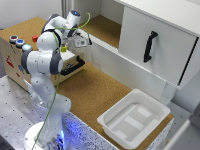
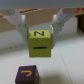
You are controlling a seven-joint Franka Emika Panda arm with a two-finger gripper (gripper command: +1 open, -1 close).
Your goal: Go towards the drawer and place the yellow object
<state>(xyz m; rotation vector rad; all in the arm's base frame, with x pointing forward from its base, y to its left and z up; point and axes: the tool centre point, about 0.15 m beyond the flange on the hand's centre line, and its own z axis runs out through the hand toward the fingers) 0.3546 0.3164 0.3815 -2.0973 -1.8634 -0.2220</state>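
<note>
I've got the tool (image 2: 40, 31) pinching the yellow block (image 2: 40, 43), above a purple block (image 2: 28, 75); carry step, next I need to lower over the drawer (image 1: 70, 62).

Robotics lab: arm (image 1: 42, 75) bolted on perforated metal bench (image 1: 12, 107), cork worktop (image 1: 90, 90).

In the exterior view the arm (image 1: 47, 62) stands in front of the wooden box (image 1: 12, 60), hiding part of the drawer (image 1: 70, 64), but its inside and black handle (image 1: 74, 66) show beside the arm; the gripper (image 1: 80, 41) above the drawer is too small and blurred to tell how its jaws stand; the yellow object (image 1: 64, 48) is a mere speck there; in the wrist view the purple block (image 2: 27, 75) below the yellow object (image 2: 40, 43) is cut off by the picture's edge.
</note>
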